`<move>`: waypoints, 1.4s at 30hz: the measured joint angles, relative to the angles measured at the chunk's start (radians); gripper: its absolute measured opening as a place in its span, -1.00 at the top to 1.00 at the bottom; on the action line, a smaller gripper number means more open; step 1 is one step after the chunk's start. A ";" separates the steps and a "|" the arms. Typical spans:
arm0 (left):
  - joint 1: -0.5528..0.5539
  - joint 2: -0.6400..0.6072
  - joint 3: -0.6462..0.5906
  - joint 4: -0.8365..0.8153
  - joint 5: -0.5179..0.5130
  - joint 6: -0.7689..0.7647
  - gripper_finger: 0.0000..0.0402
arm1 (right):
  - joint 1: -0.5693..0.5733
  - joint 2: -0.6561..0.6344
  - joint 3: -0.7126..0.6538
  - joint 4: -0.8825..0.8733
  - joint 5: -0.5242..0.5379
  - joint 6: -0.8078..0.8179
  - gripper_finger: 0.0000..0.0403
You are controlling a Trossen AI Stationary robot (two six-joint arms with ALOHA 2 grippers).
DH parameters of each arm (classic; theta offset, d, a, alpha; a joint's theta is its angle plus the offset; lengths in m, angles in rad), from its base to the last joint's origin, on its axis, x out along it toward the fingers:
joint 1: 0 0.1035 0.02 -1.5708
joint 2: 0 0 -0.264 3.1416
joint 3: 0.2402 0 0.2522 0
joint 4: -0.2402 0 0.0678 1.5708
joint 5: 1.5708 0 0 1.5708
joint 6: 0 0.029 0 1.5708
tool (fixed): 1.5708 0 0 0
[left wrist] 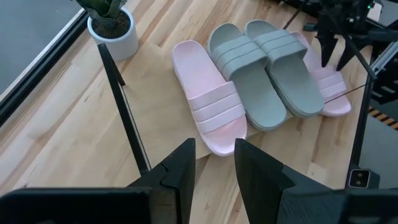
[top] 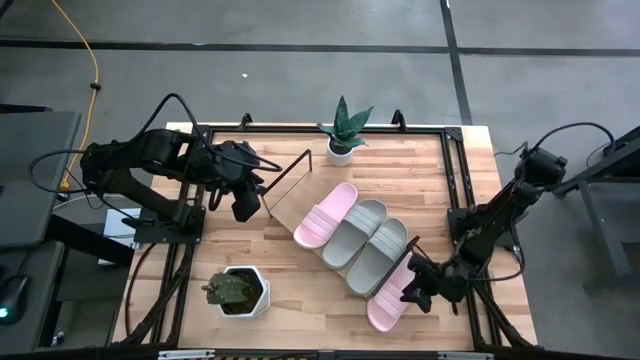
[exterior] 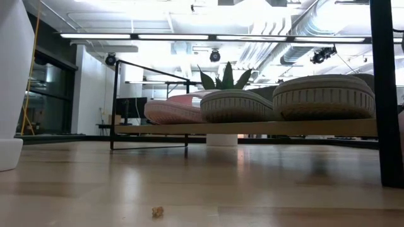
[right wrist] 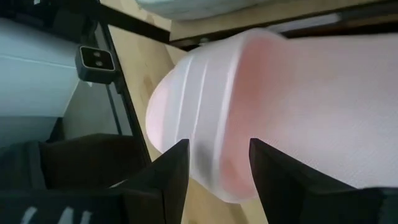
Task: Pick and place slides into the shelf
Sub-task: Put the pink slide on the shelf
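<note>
Overhead, one camera looks straight down on the whole worktop (top: 300, 250). Another sits at worktop level, looking across at the shelf (exterior: 252, 128). Left wrist camera views the slides (left wrist: 249, 81) from near; right wrist camera is pressed close.

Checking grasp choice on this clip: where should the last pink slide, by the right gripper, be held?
Probably by its wide strap, from above. The pink slide lies flat, sole down, at the shelf's end, and the right gripper is open at it.
</note>
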 joint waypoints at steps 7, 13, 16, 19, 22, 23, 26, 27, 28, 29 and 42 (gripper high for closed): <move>0.000 0.000 0.000 -0.022 0.001 0.000 0.50 | 0.000 0.089 0.000 0.137 -0.010 -0.004 0.22; 0.000 0.000 0.000 -0.022 0.003 0.000 0.50 | 0.000 0.140 0.000 0.223 -0.020 -0.026 0.33; 0.000 0.000 0.000 -0.022 0.003 0.000 0.50 | 0.001 0.142 0.000 0.227 -0.008 -0.027 0.49; 0.000 0.000 0.000 -0.021 0.003 0.000 0.50 | 0.009 0.142 0.000 0.227 0.012 -0.027 0.70; 0.000 0.000 0.000 -0.021 0.003 0.000 0.50 | 0.020 0.142 0.000 0.227 0.028 -0.024 0.92; 0.000 0.000 0.000 -0.021 0.003 0.000 0.50 | 0.026 0.141 0.000 0.227 0.035 -0.022 0.96; 0.000 0.000 0.000 -0.021 0.003 0.000 0.50 | 0.042 0.139 0.000 0.227 0.052 0.005 0.95; 0.000 0.000 0.000 -0.021 0.003 0.000 0.50 | 0.048 0.137 0.000 0.227 0.057 0.014 0.94; 0.000 0.000 0.000 -0.021 0.003 0.000 0.50 | 0.055 0.132 0.000 0.227 0.061 0.021 0.95; 0.000 0.000 0.000 -0.021 0.003 0.000 0.50 | 0.063 0.125 0.000 0.227 0.062 0.028 0.97; 0.000 0.000 0.000 -0.021 0.004 0.000 0.50 | 0.170 -0.142 0.004 0.247 0.168 -0.004 0.99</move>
